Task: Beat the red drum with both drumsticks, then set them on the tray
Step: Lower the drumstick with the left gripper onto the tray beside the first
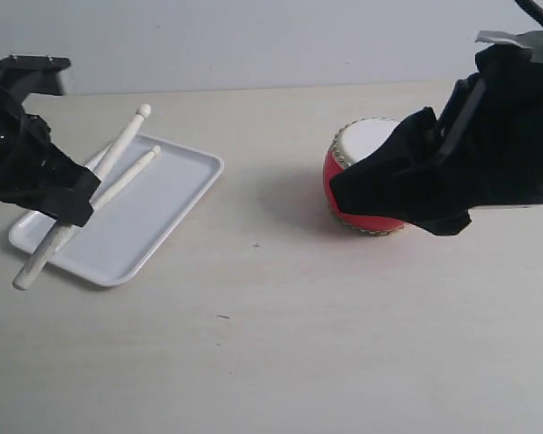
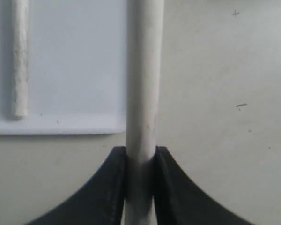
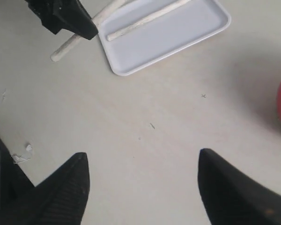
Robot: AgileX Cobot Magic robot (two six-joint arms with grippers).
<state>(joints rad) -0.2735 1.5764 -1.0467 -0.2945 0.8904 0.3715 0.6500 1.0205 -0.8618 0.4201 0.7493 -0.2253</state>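
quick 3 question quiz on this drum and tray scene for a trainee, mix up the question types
1. What is the left tool shut on?
2. True or false: the right tool, by the red drum, is gripping something.
3. Where does the other drumstick lie? A: on the tray. B: on the red drum. C: in the right tool.

Key
1. A drumstick, gripped partway along its shaft.
2. False: its jaws stand wide open with nothing between them.
3. A.
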